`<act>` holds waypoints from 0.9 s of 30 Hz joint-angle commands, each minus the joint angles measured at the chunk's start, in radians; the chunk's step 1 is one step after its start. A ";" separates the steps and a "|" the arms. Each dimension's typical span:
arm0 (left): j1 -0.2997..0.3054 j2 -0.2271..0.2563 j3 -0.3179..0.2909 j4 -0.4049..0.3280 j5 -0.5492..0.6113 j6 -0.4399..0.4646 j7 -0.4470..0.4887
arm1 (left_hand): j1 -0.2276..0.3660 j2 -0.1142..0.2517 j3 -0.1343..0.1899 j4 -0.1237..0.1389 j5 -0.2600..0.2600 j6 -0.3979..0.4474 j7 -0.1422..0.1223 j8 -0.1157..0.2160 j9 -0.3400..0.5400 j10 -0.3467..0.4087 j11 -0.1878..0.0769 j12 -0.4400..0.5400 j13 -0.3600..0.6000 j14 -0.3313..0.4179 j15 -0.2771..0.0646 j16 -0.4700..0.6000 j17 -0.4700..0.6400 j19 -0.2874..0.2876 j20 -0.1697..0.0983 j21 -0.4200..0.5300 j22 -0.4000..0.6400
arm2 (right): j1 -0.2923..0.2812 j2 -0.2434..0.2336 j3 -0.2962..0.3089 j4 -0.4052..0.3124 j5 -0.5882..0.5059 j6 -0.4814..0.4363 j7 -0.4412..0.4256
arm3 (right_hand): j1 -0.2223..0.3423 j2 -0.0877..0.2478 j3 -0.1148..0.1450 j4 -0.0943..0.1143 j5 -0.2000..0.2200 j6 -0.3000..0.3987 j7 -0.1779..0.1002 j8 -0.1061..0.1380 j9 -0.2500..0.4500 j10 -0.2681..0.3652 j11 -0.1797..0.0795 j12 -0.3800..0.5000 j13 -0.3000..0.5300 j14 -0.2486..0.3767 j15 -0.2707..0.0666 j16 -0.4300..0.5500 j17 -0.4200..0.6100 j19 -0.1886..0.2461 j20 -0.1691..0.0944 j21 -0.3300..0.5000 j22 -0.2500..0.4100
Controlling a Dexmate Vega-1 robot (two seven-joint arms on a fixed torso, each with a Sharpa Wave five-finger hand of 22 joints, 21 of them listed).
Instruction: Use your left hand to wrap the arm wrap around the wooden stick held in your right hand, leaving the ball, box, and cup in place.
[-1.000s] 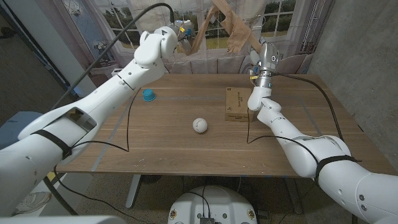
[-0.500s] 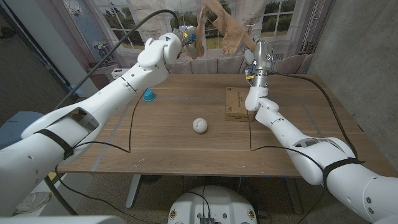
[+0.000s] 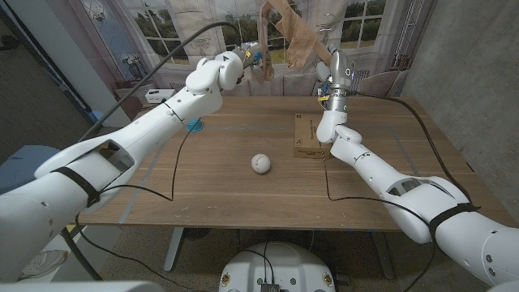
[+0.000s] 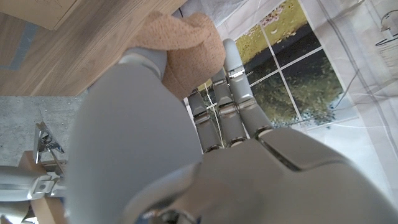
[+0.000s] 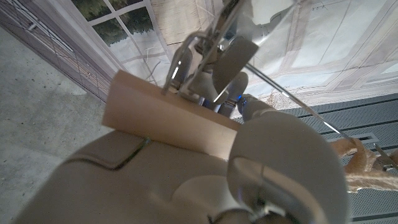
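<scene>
My left hand (image 3: pixel 242 62) is raised over the table's far edge and grips one end of the tan arm wrap (image 3: pixel 298 39). The wrap rises from that hand, arches over and hangs down beside my right hand (image 3: pixel 336 71). In the left wrist view the arm wrap (image 4: pixel 181 41) is bunched between the thumb and fingers (image 4: pixel 231 93). My right hand (image 5: pixel 186 180) holds the wooden stick (image 5: pixel 166 121) slanting up to the left. A white ball (image 3: pixel 259 163) lies mid-table, the flat cardboard box (image 3: pixel 306 135) below my right hand, the blue cup (image 3: pixel 194 124) half hidden behind my left arm.
Black cables (image 3: pixel 172 166) trail across the table from both arms. Windows and a curtain stand close behind the far edge. A grey wall (image 3: pixel 470 73) closes the right side. Bare wood (image 3: pixel 243 203) runs along the near half of the table.
My left hand has moved right and lower with the wrap's end, toward my right hand. My right hand has shifted a little left and up. The wrap's drape has narrowed.
</scene>
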 commanded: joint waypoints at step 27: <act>-0.007 0.075 -0.061 -0.269 0.163 0.034 -0.155 | 0.173 0.184 0.073 0.072 0.007 0.149 0.119 0.003 0.007 0.008 -0.001 0.001 0.004 0.182 -0.255 -0.001 0.008 0.027 -0.179 0.003 0.004 | 0.158 0.114 0.122 0.458 0.014 0.029 0.000 | -0.032 0.053 0.004 -0.002 -0.001 -0.006 0.001 0.012 -0.003 -0.001 0.007 0.003 -0.005 0.007 -0.062 0.006 0.002 0.002 -0.087 0.007 0.001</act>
